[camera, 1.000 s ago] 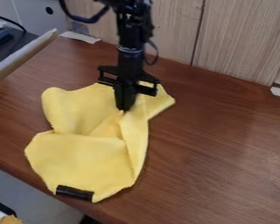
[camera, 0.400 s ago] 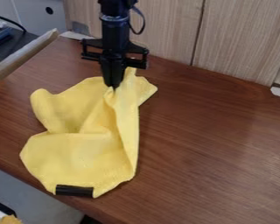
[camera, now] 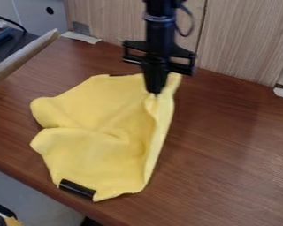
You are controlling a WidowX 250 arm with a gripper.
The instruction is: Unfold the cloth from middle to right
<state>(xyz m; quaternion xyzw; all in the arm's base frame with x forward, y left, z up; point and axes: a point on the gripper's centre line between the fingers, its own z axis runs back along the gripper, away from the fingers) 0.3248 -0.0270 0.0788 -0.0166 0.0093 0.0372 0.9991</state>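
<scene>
- A black gripper point(camera: 154, 92) pinched the yellow cloth point(camera: 90, 148) near its far right corner, in front of wood-grained panels point(camera: 244, 39).
- The cloth lay creased across the brown table point(camera: 232, 176), a black strip point(camera: 77, 188) at its near edge.

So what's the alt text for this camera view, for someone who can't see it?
A black robot gripper pinches the upper right of a rumpled yellow cloth, partly spread on a brown wooden table.
</scene>
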